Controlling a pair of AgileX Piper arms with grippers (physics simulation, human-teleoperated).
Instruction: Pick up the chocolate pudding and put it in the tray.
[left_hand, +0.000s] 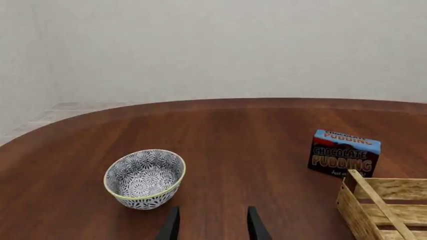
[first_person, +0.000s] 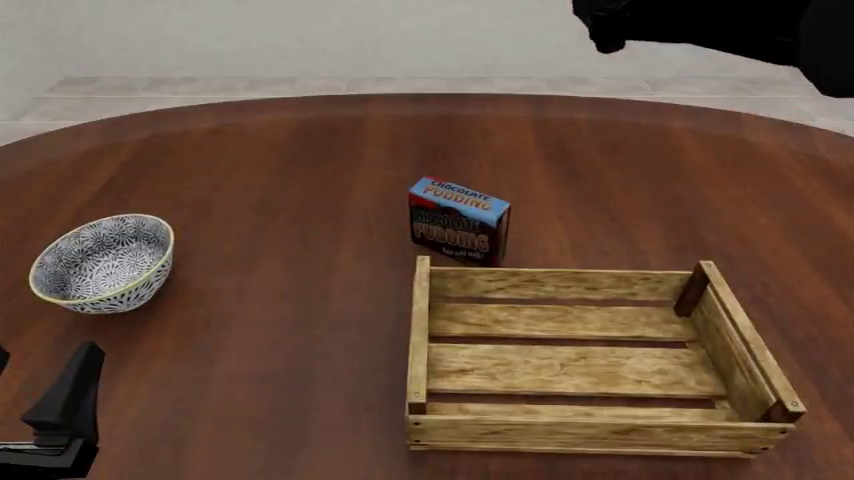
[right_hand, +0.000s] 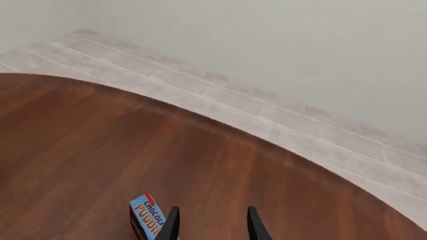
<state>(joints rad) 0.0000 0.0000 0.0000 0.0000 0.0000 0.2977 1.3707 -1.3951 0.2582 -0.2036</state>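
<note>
Standing upright on the table (first_person: 267, 180), the chocolate pudding (first_person: 459, 220) is found just beyond the far rim of the tray (first_person: 574, 430), near its far-left corner, close to the slats though whether it touches them cannot be told. Its lettered front is turned toward the arms, so the narrow sides are left free to be clamped from above. The tray is laid open-topped and nothing is seen inside it, which suggests that only a short lift and carry toward the near side would be needed. The right gripper (right_hand: 211, 227) is held high above the far part of the table, its fingers parted and nothing between them; in the right wrist view the carton is seen just beside the finger tips, so a descent onto it appears to be what is being lined up. The left gripper (left_hand: 212, 227) is kept low at the near-left edge, likewise parted and empty, facing the bowl (first_person: 104, 262), which stands well apart from the carton and plays no part. The pick-up is judged not yet begun.
</note>
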